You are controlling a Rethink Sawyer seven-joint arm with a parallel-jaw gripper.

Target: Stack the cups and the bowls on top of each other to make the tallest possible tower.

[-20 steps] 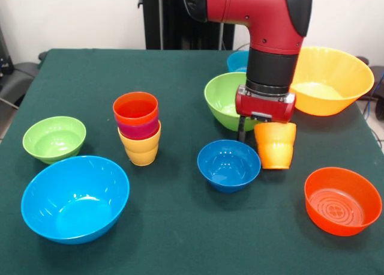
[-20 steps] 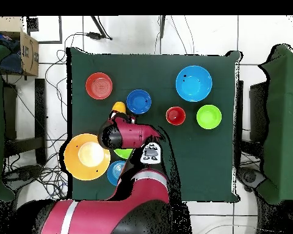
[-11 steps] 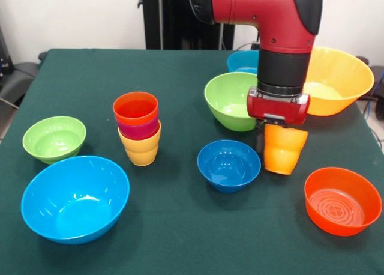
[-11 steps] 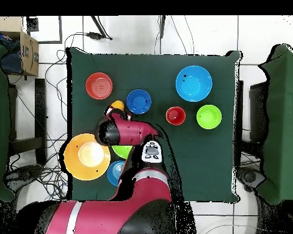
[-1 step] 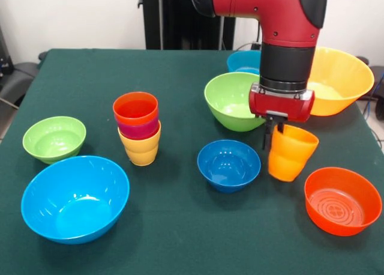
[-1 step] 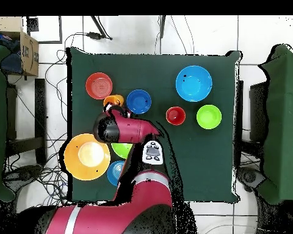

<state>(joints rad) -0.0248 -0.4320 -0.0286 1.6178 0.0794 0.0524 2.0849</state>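
Orange-yellow plastic tumbler [image 5: 291,153] hangs tilted from our gripper [image 5: 273,134], whose fingers are clamped on its rim, between the small dark blue glossy bowl [image 5: 228,164] and the orange-red bowl [image 5: 342,200]. We see the stacked tower of three cups [image 5: 138,128], red-orange over purple over yellow, standing well apart on the green tablecloth [image 5: 174,233]. Beside it sit a small green bowl [image 5: 54,138] and a large light blue bowl [image 5: 75,197].

Four cups [image 5: 137,128]; seven bowls [image 5: 75,197]; one gripper [image 5: 277,126]; one table [image 5: 174,239].
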